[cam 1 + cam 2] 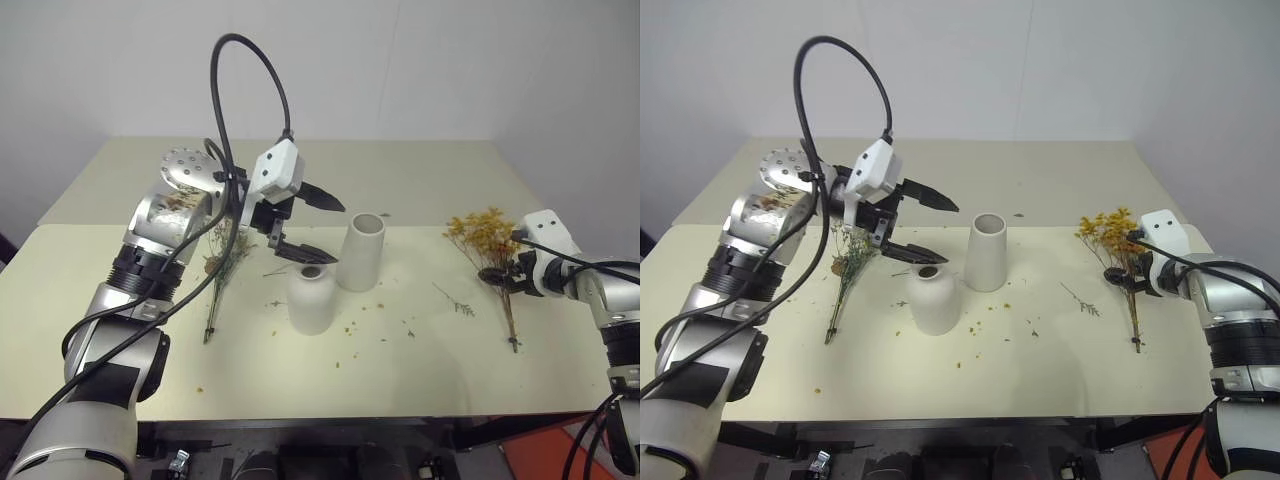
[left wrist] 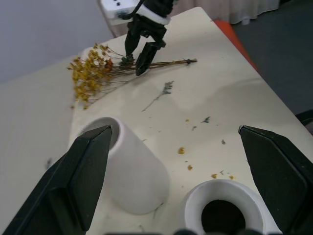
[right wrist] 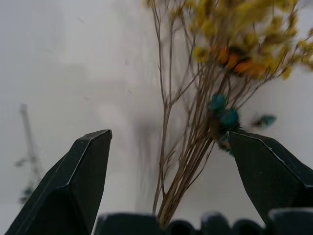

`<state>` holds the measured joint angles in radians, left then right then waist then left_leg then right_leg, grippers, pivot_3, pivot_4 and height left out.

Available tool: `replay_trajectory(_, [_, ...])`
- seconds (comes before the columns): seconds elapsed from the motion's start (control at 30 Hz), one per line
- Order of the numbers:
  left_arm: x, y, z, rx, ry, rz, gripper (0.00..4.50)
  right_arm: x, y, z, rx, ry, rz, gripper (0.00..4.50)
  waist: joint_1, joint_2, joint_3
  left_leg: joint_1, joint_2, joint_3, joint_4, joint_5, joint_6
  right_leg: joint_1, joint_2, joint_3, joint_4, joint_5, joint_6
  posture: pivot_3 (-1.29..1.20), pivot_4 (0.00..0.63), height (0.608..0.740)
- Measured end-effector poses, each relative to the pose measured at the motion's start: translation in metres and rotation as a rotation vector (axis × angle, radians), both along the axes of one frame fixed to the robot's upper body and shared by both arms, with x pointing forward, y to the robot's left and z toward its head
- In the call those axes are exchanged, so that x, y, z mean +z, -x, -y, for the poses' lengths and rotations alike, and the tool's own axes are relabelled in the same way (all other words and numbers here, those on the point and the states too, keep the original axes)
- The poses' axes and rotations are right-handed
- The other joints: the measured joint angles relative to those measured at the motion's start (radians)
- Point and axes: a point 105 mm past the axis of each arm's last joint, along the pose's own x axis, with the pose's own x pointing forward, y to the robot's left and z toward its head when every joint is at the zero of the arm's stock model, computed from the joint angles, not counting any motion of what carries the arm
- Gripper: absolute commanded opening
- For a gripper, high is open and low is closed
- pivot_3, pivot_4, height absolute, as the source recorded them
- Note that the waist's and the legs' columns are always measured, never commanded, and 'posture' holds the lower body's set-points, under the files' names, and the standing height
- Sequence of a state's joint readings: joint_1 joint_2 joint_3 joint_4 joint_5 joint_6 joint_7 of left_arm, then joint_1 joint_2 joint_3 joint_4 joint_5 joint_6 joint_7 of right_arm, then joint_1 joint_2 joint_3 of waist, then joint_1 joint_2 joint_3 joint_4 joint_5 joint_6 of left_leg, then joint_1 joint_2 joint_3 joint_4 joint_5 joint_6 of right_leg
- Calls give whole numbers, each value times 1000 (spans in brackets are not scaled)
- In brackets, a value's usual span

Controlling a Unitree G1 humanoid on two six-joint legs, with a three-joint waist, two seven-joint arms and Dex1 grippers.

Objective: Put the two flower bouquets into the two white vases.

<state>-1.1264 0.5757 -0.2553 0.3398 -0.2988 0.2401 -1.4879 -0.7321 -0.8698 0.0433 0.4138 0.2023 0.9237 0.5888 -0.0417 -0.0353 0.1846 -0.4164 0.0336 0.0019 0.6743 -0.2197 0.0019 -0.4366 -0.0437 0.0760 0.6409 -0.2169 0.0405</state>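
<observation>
Counter [image 1: 420, 400]: pale cream surface carrying both vases and both bouquets, with crumbs and a loose sprig [image 1: 456, 302] lying between the vases and the yellow bunch.
Tall vase [image 1: 362, 251]: straight white cylinder standing upright near the middle; the left wrist view is looking down at its wide mouth.
Short vase [image 1: 312, 298]: rounded white bottle standing upright just beside the tall one, nearer the robot; its dark narrow opening is showing plainly in the left wrist view.
Grey-green bouquet [image 1: 845, 275]: lying flat on the robot's left, stems pointing toward the robot, partly hidden behind the left arm in the head views.
Yellow bouquet [image 1: 487, 243]: lying flat on the robot's right, blooms away from the robot; the right wrist view is revealing a teal bloom and orange centre among its stems.
Left hand [image 1: 322, 228]: hovering above the short vase, fingers spread wide, holding nothing.
Right hand [image 2: 141, 58]: fingers spread wide, straddling the yellow bouquet's stems without closing on them; the left wrist view is showing its tips down at the stems.
</observation>
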Motion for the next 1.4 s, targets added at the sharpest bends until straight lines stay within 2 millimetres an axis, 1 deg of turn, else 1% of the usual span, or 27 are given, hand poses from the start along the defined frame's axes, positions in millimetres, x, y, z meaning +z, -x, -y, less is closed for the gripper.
replay_trajectory(0.07, [-1, 0, 1, -4, -1, -1, 4500, -8, 1, 4, -19, 16, -31, 4408, 0, 0, 0, -1, 0, 0, 0, 0, 0, -1, 0, 0, 0, 2, -4, 0, 150, 740])
replay_trajectory(0.17, [-1, 0, 2, -6, -4, 0, 4500, -13, 2, 8, -33, 10, -52, 4408, -3, 0, 0, -1, 0, 0, 0, 0, 0, -1, 0, 0, 0, 2, -4, 0, 150, 740])
replay_trajectory(0.3, [1, 2, 3, -13, -5, 11, 4500, -15, 1, 9, -38, -5, -60, 4408, -4, 0, 0, -1, 0, 0, 0, 0, 0, -1, 0, 0, 1, 3, -3, 0, 150, 740])
replay_trajectory(0.4, [2, 3, 3, -12, -1, 21, 4500, -11, -5, 9, -38, -8, -44, 4408, -5, 0, 0, 0, 0, 0, 1, 0, 0, -1, 0, 0, 1, 3, -3, 0, 150, 740])
replay_trajectory(0.43, [2, 3, 3, -9, 1, 24, 4500, -10, -8, 8, -35, -20, -43, 4022, -5, 0, 0, 0, 0, 0, 1, 0, 0, -1, 0, 1, 1, 3, -3, 0, 150, 740])
replay_trajectory(0.5, [3, 3, 2, -6, 7, 30, 4500, -8, -13, 5, -25, -42, -33, 3564, -7, 0, 0, 0, 0, 0, 1, 0, 0, -1, 1, 1, 1, 3, -3, 0, 150, 740])
replay_trajectory(0.53, [4, 4, 2, -7, 7, 35, 4500, -7, -16, 5, -21, -46, -30, 3160, -7, 0, 0, 0, 0, 0, 1, 0, 0, -1, 1, 1, 1, 3, -3, 0, 150, 740])
replay_trajectory(0.57, [4, 4, 1, -6, 8, 38, 4500, -6, -18, 5, -19, -46, -29, 2854, -6, 0, 0, 0, 0, 0, 1, 0, 0, -1, 0, 1, 1, 3, -3, 0, 150, 740])
replay_trajectory(0.77, [-1, 2, -7, 32, 10, 27, 4500, -15, -16, 8, -4, -37, -72, 636, -5, 1, 0, -1, 0, 0, 1, 0, 0, -1, 0, 1, 1, 4, -4, 0, 150, 740])
replay_trajectory(0.83, [1, 2, -9, 37, 15, 37, 4500, -16, -15, 8, -3, -34, -77, 9, -4, 1, 0, -1, 0, 0, 1, 0, 0, -1, 0, 1, 1, 4, -4, 0, 150, 740])
replay_trajectory(0.97, [0, 0, -15, 71, 23, 45, 4500, -13, -17, 8, -6, -22, -58, 9, -6, 1, 0, 0, 0, 0, 1, 0, 0, -1, 0, 1, 2, 4, -4, 0, 150, 740])
replay_trajectory(1.07, [2, -5, -26, 130, 44, 57, 4500, 7, -19, 4, 3, 2, 50, 9, -7, 2, 1, 0, 0, 0, 1, 0, 0, -2, 1, 1, 4, 4, -4, 0, 150, 740])
replay_trajectory(1.13, [11, -8, -39, 189, 76, 81, 4500, 31, -19, -1, 4, 12, 175, 9, -7, 2, 1, 0, 0, 0, 1, 0, 0, -3, 1, 1, 5, 4, -4, 0, 150, 740])
replay_trajectory(1.2, [20, -7, -59, 246, 127, 89, 4500, 69, -17, -15, 12, -41, 373, 9, -11, 3, 2, 0, 0, 0, 0, 0, 0, -3, 1, 2, 5, 4, -4, 0, 150, 740])
replay_trajectory(1.23, [21, -5, -68, 268, 149, 85, 4500, 91, -14, -25, 22, -83, 485, 9, -14, 3, 2, 0, 0, -1, 0, 0, 0, -3, 1, 2, 6, 4, -4, 0, 150, 740])
replay_trajectory(1.3, [19, -1, -81, 289, 183, 61, 4500, 129, -3, -43, 57, -139, 674, 9, -13, 3, 2, 0, 1, -2, 1, 0, 0, -3, 1, 1, 6, 4, -4, 0, 150, 740])
replay_trajectory(1.37, [13, 2, -93, 322, 190, 29, 4500, 156, 10, -60, 98, -192, 834, 9, -9, 3, 2, 0, 1, -2, 2, 0, 0, -2, 1, -1, 6, 4, -4, 0, 150, 740])
replay_trajectory(1.4, [8, 3, -102, 354, 175, 14, 4500, 165, 15, -71, 121, -249, 894, 9, -8, 3, 2, 0, 1, -2, 2, 0, 0, -2, 1, 0, 6, 4, -4, 0, 150, 740])
